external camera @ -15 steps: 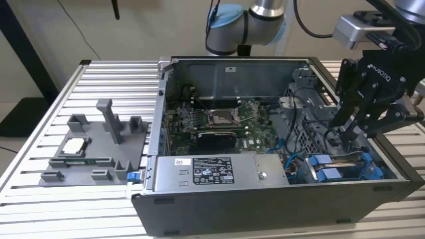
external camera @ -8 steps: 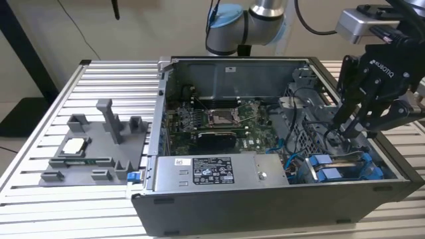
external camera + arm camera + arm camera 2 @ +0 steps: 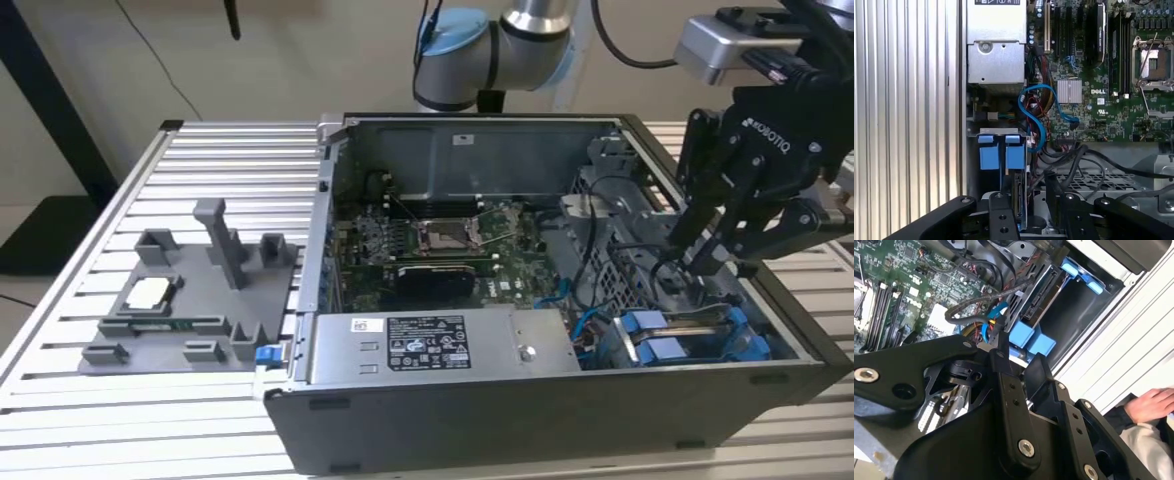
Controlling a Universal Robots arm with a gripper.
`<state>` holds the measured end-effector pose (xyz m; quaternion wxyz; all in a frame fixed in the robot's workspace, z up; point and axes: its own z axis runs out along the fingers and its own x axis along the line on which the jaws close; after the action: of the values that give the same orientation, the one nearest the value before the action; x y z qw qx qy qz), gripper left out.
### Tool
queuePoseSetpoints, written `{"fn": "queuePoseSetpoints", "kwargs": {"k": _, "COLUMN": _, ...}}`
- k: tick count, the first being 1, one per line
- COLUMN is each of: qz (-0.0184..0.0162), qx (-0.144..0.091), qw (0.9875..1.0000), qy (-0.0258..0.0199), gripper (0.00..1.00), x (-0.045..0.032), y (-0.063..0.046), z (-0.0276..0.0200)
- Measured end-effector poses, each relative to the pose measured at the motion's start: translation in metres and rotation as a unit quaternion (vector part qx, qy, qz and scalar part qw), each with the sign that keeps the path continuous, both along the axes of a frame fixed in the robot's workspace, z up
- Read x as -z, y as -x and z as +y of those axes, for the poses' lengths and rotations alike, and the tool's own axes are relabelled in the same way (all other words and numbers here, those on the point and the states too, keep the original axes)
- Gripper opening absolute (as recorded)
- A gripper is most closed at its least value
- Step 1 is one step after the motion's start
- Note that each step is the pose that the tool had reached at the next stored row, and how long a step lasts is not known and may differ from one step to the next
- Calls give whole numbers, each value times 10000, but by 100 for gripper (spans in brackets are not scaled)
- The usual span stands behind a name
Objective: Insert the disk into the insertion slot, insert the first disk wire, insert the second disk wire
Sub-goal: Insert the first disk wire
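end effector (image 3: 705,262) hangs low over the open case (image 3: 561,420), at its drive corner. fingers (image 3: 1003,210) apart. in the first wrist view the disk (image 3: 1018,192) stands on edge between them, tight by one finger, with more gap to the other. can't tell if they touch it.

the disk sits in the insertion slot (image 3: 1104,180), right under the end effector, with its blue carrier tabs (image 3: 1001,155) just past the fingertips. the case wall (image 3: 963,125) runs just beside the tabs, so there is little room on that side.

on the other side, black wires (image 3: 1094,159) cross over the case's perforated panel, close to the fingers. a blue cable (image 3: 1040,117) loops just beyond the tabs. in the second wrist view that cable (image 3: 988,322) ends right by one fingertip.

further out are the grey power supply box (image 3: 996,60) along the same wall and the motherboard (image 3: 1094,75) beside it, well apart from the end effector. the case top is open above them.

outside the wall is the slatted surface (image 3: 227,170). a grey fixture tray (image 3: 187,300) sits on it at the far side of the case. in the second wrist view a person's hand (image 3: 1154,404) rests past the surface edge.
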<state>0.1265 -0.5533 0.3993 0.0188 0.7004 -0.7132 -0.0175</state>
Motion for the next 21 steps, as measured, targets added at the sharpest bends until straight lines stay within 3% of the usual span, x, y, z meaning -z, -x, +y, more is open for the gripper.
{"fn": "queuePoseSetpoints", "kwargs": {"k": 8, "qz": -38, "qx": -12, "qw": 10000, "qy": -5, "gripper": 40, "x": 39, "y": 37, "z": 78}}
{"fn": "queuePoseSetpoints", "kwargs": {"k": 12, "qz": -58, "qx": -61, "qw": 10000, "qy": -8, "gripper": 40, "x": 56, "y": 40, "z": 90}}
{"fn": "queuePoseSetpoints", "kwargs": {"k": 21, "qz": -62, "qx": -70, "qw": 10000, "qy": -10, "gripper": 40, "x": 61, "y": 42, "z": 92}}
